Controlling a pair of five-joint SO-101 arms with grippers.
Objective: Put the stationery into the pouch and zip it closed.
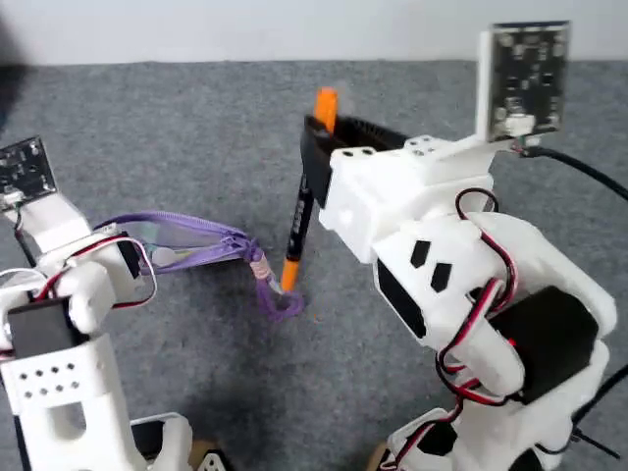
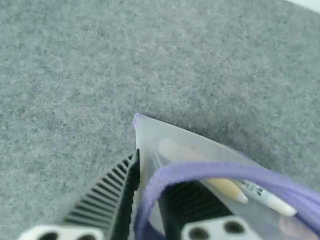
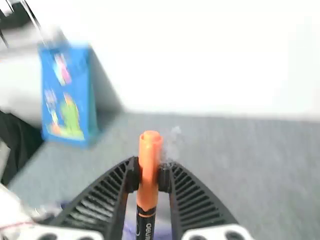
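A clear pouch (image 1: pixel 186 243) with a purple zip edge is held up above the grey carpet, its mouth end near a loose purple loop (image 1: pixel 278 299). My left gripper (image 2: pixel 145 190) is shut on the pouch (image 2: pixel 190 155) at its edge; a white pen (image 2: pixel 260 194) and a pale yellow stick (image 2: pixel 225 186) lie inside it. My right gripper (image 1: pixel 316 147) is shut on an orange-and-black marker (image 1: pixel 298 221), held nearly upright with its orange tip down at the pouch's mouth. In the right wrist view the marker's orange cap (image 3: pixel 149 167) sticks up between the fingers (image 3: pixel 112 192).
Grey carpet (image 1: pixel 196 118) covers the whole work area. A blue box (image 3: pixel 67 95) stands against the wall far behind the right gripper. The bases of both arms stand along the near edge.
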